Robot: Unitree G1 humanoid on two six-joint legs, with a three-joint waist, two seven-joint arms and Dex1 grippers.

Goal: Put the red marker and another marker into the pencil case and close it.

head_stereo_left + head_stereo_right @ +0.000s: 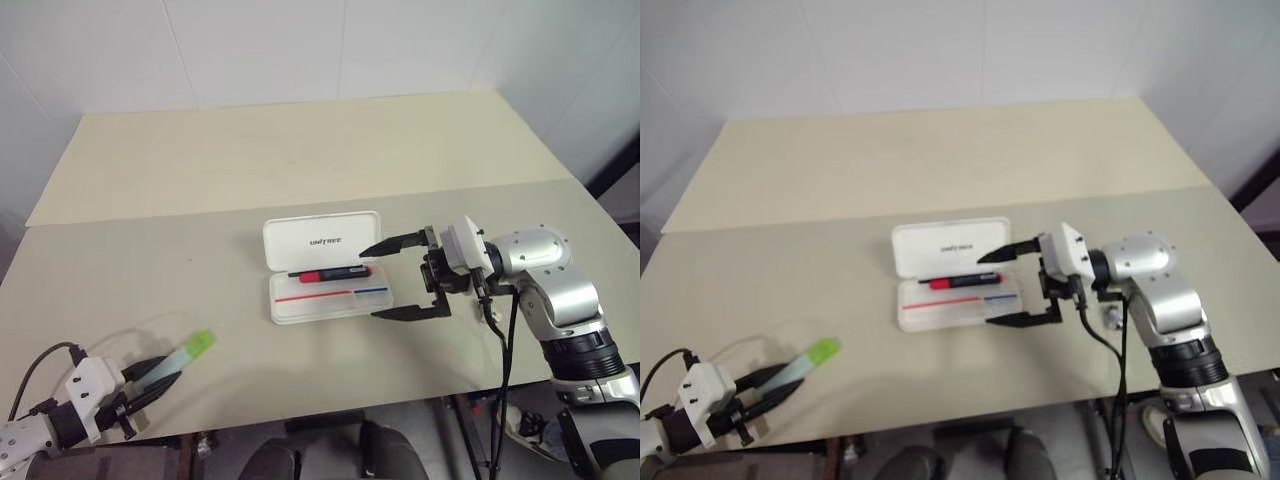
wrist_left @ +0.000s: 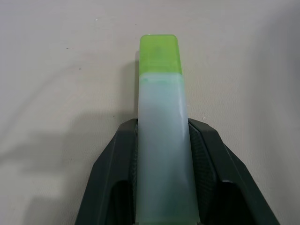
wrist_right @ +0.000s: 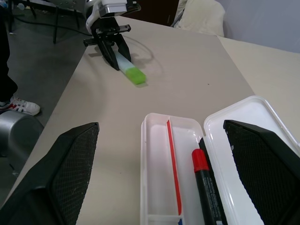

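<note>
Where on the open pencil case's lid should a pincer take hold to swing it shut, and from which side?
Take the pencil case by the lid's far long edge, opposite the hinge, coming from the table's far side. The lid lies open flat behind the tray, hinged along their shared edge, so that free edge probably gives most leverage.

The only readable text was the small dark lettering "UNITREE" printed on the opened-back lid of the flat white hard-plastic pencil case (image 1: 322, 240), which lay open on the pale tabletop (image 1: 300, 160). In the head views the word sat near the middle of the lid and was only just legible. No other label, number or sign could be read.
</note>
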